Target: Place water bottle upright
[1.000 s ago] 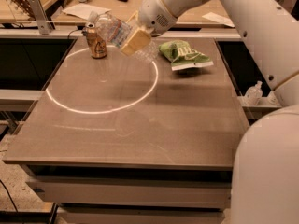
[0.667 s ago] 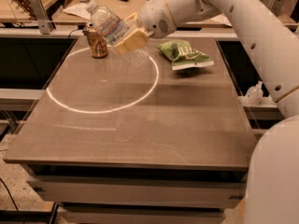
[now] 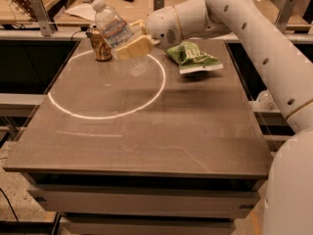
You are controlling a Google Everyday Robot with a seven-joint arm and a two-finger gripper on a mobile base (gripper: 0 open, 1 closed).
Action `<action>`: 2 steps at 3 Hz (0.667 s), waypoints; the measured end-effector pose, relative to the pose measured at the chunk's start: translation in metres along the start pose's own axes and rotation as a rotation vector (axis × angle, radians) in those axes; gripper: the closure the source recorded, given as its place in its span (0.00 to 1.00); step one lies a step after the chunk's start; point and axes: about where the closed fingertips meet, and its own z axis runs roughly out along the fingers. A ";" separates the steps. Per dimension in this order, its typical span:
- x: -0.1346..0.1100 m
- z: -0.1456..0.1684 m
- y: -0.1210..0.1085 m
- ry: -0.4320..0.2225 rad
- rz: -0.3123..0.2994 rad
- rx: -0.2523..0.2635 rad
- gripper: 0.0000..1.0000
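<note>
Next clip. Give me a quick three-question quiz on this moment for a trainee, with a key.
1. True or false: the water bottle stands upright on the table.
2. What holds the bottle? A) Nothing, it lies flat on the table. B) The gripper, shut on its lower part above the far side of the table. C) A person's hand.
3. Fill in: standing on the table close beside the held bottle is a gold-brown drink ___.

Key
1. False: it is tilted in the air, white cap up toward the picture's left.
2. B
3. can
</note>
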 end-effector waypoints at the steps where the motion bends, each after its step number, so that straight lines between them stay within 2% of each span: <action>1: 0.004 0.006 0.005 -0.066 0.038 0.019 1.00; 2: 0.012 0.013 0.018 -0.216 0.095 0.072 1.00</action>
